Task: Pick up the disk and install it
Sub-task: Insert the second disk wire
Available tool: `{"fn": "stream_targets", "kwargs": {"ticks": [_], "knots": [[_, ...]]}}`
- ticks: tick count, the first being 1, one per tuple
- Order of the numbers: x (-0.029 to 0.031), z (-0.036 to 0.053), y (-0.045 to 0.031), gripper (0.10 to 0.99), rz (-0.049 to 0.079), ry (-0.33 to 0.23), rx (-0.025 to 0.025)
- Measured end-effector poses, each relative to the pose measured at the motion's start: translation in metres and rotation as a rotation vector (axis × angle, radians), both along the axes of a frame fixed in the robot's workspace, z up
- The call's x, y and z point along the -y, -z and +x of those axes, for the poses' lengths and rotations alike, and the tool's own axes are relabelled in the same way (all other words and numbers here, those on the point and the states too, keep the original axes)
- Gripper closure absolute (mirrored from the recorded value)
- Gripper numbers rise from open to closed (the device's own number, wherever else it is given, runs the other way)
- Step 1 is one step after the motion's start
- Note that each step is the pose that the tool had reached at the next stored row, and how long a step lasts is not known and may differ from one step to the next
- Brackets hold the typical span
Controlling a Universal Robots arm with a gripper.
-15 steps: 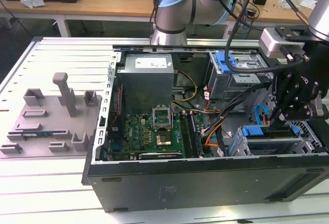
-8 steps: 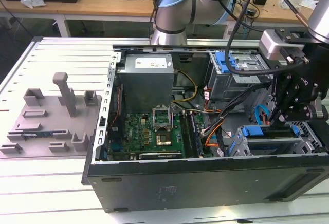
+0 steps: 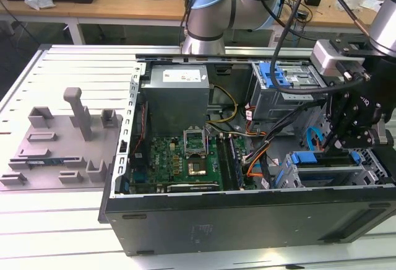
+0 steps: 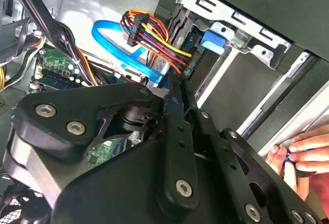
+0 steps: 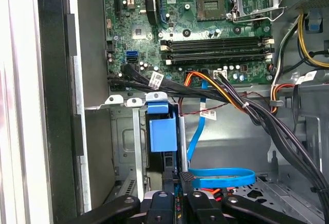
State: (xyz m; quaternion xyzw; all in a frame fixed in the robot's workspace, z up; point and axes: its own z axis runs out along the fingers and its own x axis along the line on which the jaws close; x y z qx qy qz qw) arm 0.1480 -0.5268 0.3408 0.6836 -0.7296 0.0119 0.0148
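Observation:
The disk (image 3: 327, 172) lies low in the drive bay at the front corner of the open computer case (image 3: 247, 220), on the exterior view's right, with its blue carrier tab (image 3: 305, 157) facing the motherboard. The first wrist view sees the disk (image 5: 162, 134) edge-on in the metal bay slot, blue tab toward the board. My black gripper (image 3: 339, 147) hangs right over it. In both wrist views the fingers meet on the disk's near end, so the gripper (image 5: 177, 182) (image 4: 178, 89) is shut on it. The blue tab (image 4: 212, 39) sits at the bay's metal bracket.
A blue flat cable (image 5: 221, 178) and a bundle of coloured wires (image 4: 154, 39) run beside the bay. The motherboard (image 3: 185, 158) fills the case middle, the power supply (image 3: 178, 93) behind it. A person's hand (image 4: 303, 152) rests outside the case wall. A grey fixture (image 3: 62, 140) stands at the exterior view's left.

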Motion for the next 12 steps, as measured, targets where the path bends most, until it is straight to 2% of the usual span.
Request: {"fn": "stream_targets", "kwargs": {"ticks": [4, 6, 8, 9, 11, 12], "knots": [[0.0000, 0.0000, 0.0045, 0.925, -0.001, -0.004, 0.0000], [-0.0001, -0.0010, 0.0048, 0.914, 0.003, -0.005, 0.0000], [0.0000, -0.0012, -0.0067, 0.792, 0.000, -0.005, 0.0004], [0.0000, -0.0013, -0.0163, 0.725, 0.000, -0.005, 0.0006], [-0.0001, -0.0013, -0.0336, 0.725, 0.000, -0.005, 0.0008], [-0.0004, -0.0012, -0.0383, 0.725, 0.000, -0.005, 0.0010]]}}
